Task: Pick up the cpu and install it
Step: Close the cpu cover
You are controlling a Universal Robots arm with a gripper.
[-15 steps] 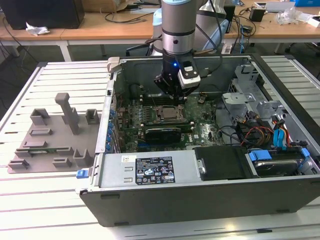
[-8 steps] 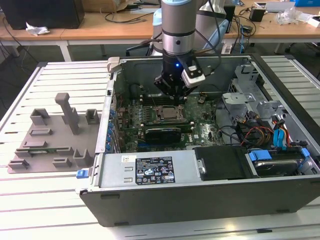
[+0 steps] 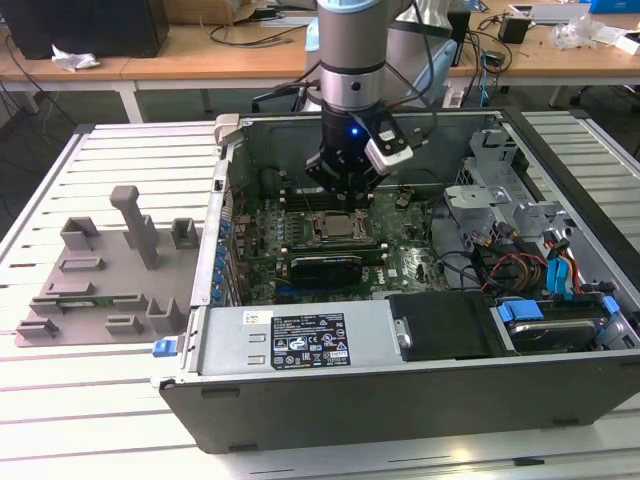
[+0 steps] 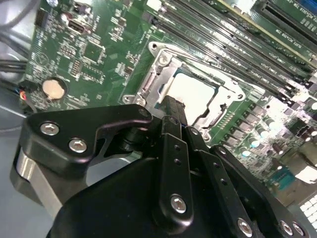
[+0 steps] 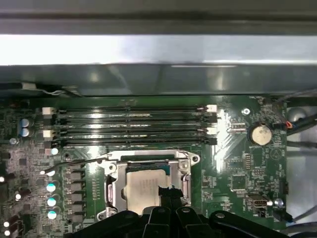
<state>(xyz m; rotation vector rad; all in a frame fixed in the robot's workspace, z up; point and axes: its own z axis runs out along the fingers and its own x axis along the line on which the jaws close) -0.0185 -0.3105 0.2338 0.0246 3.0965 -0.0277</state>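
Pincer (image 3: 345, 192) poised over the cpu (image 3: 340, 228) inside the open computer case (image 3: 300, 400).
Exterior view: the cpu lies mid-case. Second wrist view: fingertips (image 4: 173, 106) pressed together, holding nothing, at the cpu (image 4: 193, 94) seated in its socket frame (image 4: 161, 64). First wrist view: the tips overlap the cpu's (image 5: 141, 186) edge.

Exterior view looks down on the whole open computer case (image 3: 300, 395) from further off; both wrist views hang close over the motherboard (image 5: 233, 171) (image 4: 99, 54), sharing the socket (image 5: 113, 184) (image 4: 161, 67) past the gripper (image 5: 169, 193) (image 4: 173, 108).
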